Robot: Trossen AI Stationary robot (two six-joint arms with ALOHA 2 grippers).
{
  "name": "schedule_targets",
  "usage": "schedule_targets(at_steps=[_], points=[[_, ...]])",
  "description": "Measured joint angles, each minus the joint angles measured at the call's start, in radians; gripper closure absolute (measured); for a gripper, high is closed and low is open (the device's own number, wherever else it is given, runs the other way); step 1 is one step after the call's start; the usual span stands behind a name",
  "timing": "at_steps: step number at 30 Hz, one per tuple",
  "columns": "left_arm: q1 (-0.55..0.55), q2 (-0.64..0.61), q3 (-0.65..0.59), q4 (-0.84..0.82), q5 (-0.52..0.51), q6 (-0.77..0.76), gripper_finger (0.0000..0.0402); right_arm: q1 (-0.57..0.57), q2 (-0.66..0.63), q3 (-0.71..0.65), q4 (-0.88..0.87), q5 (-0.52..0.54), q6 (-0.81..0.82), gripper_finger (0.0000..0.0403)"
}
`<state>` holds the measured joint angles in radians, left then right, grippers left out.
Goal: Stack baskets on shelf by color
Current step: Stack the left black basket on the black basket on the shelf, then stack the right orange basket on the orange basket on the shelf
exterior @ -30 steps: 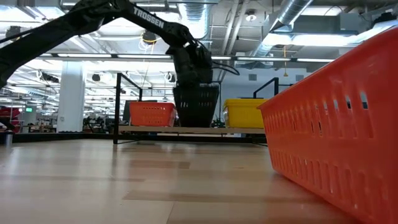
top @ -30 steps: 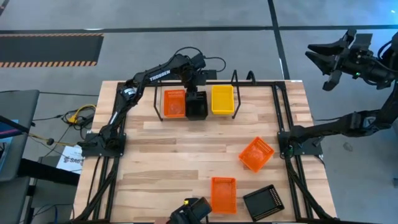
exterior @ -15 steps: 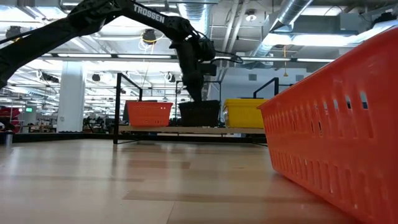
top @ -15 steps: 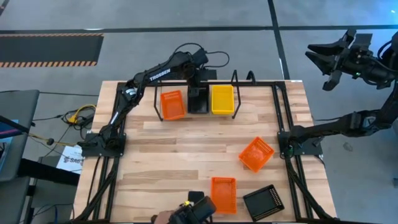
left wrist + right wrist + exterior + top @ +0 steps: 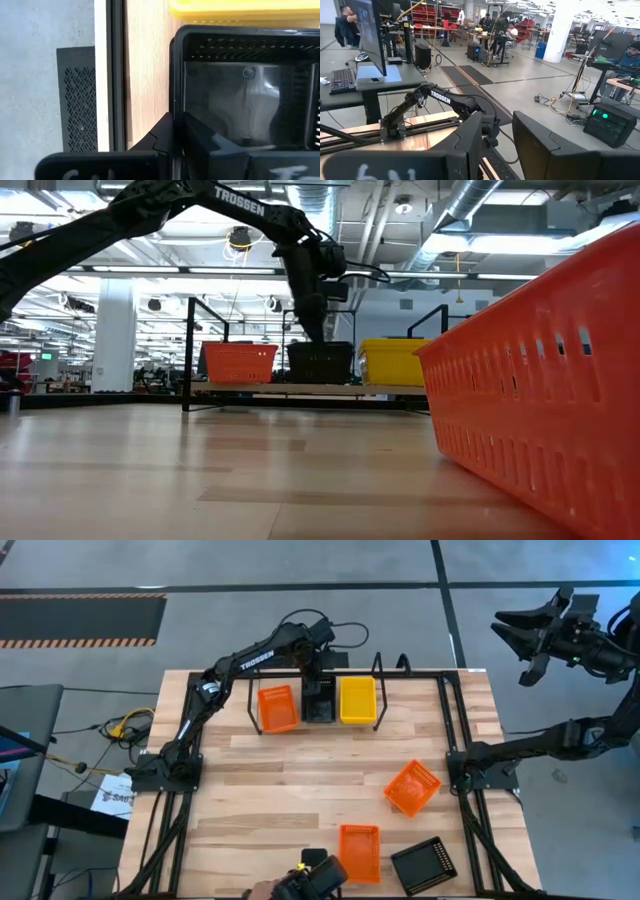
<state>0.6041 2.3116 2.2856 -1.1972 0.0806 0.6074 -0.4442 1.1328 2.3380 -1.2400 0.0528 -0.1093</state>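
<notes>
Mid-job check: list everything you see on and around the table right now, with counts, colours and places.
Shelf: one, black, far edge of table.
Shelf baskets: three; orange on the left, black in the middle, yellow on the right.
Loose baskets: two orange and one black, near right part of table.
Table: one, wooden.
Left gripper: at the black shelf basket's far rim, fingers around its wall.
Right gripper: raised off the table's far right corner, open, empty.

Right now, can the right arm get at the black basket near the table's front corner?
Probably yes: the black basket lies uncovered on the right side, but the right gripper is raised beyond the table, so it must travel.
</notes>
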Motion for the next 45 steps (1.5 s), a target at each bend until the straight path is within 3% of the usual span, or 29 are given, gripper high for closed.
schedule_targets(at_steps=[10, 16, 22, 30, 37, 45], points=[[0.000, 0.000, 0.005, 0.019, -0.020, -0.028, 0.0305, 0.000, 0.000, 0.000, 0.000, 0.000, 0.003, 0.0272], [-0.002, -0.003, 0.072, 0.008, -0.025, -0.051, 0.0265, 0.000, 0.000, 0.000, -0.001, 0.000, -0.004, 0.0272], [-0.003, -0.106, 0.070, 0.025, -0.044, -0.118, 0.0251, 0.000, 0.021, 0.000, -0.032, 0.000, 0.005, 0.0272], [-0.003, -0.278, 0.069, -0.005, -0.065, -0.212, 0.0250, -0.002, 0.122, -0.005, -0.347, 0.102, 0.185, 0.0272], [-0.001, -0.403, 0.069, -0.048, -0.070, -0.225, 0.0250, 0.024, 0.177, -0.161, -0.330, -0.056, 0.353, 0.0272], [-0.001, -0.461, 0.069, -0.141, -0.085, -0.174, 0.0250, 0.104, 0.121, -0.523, -0.331, -0.076, 0.596, 0.0272]])
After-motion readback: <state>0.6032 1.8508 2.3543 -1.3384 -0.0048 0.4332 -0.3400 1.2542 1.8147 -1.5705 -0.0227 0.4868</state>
